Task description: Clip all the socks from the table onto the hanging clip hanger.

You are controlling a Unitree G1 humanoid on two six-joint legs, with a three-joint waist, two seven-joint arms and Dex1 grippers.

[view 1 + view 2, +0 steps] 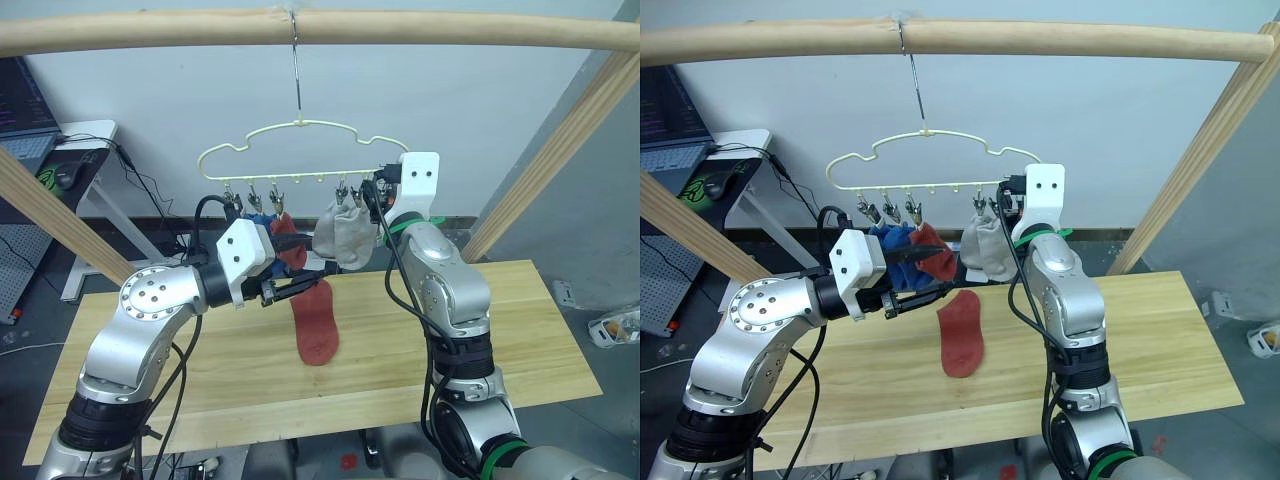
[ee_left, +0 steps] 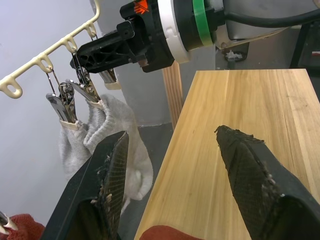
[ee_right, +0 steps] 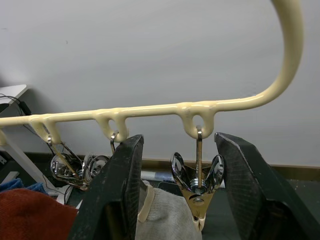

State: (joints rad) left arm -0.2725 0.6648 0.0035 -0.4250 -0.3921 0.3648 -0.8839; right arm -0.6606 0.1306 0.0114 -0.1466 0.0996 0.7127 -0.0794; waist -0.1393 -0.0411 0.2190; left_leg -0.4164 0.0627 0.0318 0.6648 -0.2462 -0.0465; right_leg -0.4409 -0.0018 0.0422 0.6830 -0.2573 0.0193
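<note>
One rust-red sock lies on the table, at 6 o'clock from the clip hanger, while the right gripper brackets a clip part open and the left gripper gapes empty nearby.

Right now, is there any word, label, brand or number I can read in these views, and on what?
None can be read.
Laptop screen: coloured lines of text, too small to read.
Socks, clip hanger, table and both arms: no markings visible.
</note>
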